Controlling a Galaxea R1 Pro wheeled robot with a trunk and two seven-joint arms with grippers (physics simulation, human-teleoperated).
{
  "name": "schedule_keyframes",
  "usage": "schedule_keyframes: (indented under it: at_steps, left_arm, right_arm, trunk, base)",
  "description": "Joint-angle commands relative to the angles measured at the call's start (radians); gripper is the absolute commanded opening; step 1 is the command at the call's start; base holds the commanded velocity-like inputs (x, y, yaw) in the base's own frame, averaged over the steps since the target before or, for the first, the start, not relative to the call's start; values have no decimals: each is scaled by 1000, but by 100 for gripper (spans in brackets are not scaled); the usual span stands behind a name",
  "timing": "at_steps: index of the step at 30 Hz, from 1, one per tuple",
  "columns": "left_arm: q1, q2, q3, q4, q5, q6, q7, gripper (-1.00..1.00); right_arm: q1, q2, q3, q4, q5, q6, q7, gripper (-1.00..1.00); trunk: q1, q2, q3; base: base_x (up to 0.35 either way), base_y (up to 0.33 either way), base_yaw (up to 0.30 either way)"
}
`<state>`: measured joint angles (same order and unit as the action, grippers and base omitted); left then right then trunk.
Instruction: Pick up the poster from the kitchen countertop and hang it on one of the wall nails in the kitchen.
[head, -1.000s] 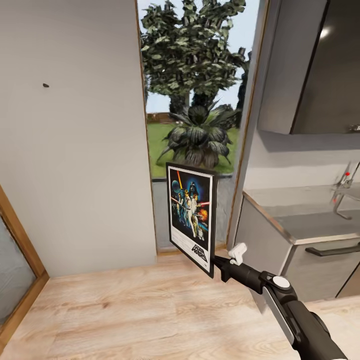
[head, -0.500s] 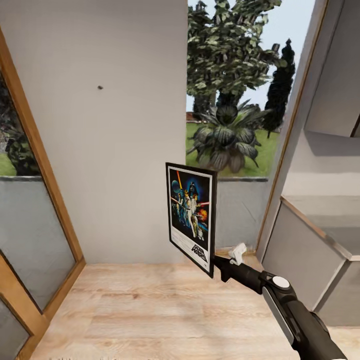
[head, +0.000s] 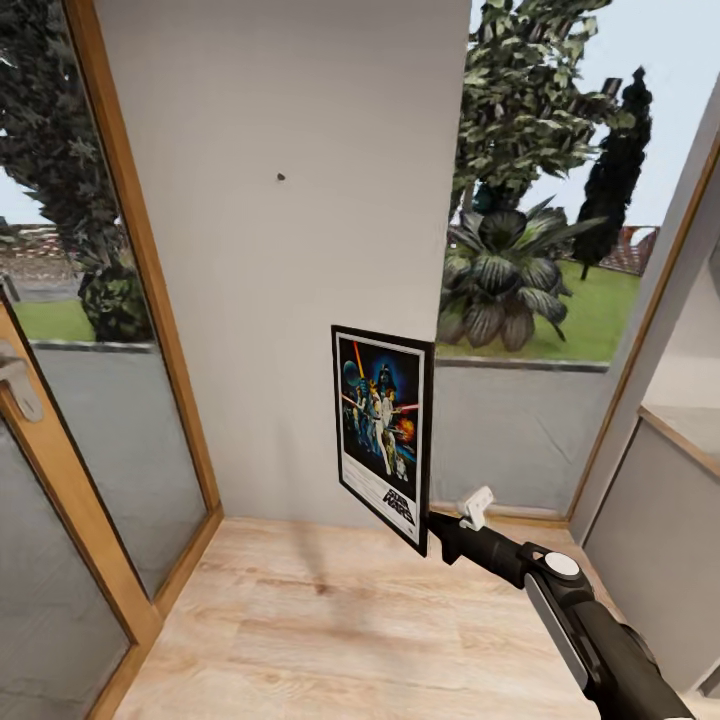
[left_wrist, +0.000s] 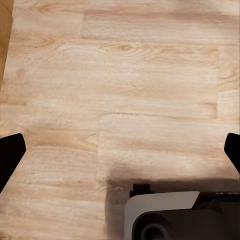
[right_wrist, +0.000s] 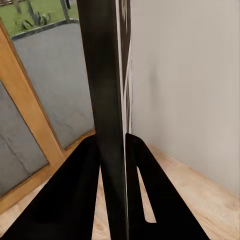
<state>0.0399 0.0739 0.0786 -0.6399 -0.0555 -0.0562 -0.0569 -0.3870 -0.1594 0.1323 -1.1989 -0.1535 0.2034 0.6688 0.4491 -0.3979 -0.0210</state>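
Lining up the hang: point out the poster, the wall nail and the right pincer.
poster (head: 382, 433): head view, middle of the artwork.
wall nail (head: 281, 178): head view, the dark stub on the grey wall.
right pincer (head: 432, 527): head view, at the poster's lower corner.

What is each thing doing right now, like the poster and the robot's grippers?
poster: upright, held off the floor, not hung yet.
right gripper: shut on the poster's lower edge.
left gripper: open, holding nothing, above the wooden floor.
wall nail: bare, up on the grey wall, nothing hanging from it.
glass door: partly in view at the left, wooden frame; open or closed, cannot tell.
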Motion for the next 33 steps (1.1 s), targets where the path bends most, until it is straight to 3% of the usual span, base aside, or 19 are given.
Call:
schedule_keyframes:
  at_steps: [1,22,33]
  left_arm:
    - [0,0,4,-1,-6,-2,-6,100]
    - [0,0,4,-1,-6,-1,-6,100]
    - [0,0,4,-1,-6,-1,-6,100]
  right_arm:
    - [-1,-1,1,-1,-14,11,3,-100]
    - [-1,-1,1,4,-15,11,5,-100]
    - [-1,0,1,4,-15,11,5,-100]
  trunk:
    - [1,-2,-2]
    - [1,-2,-2]
    - [1,-2,-2]
  base:
    - [141,346,19]
    - [209,309,-3]
    - [253,265,-236]
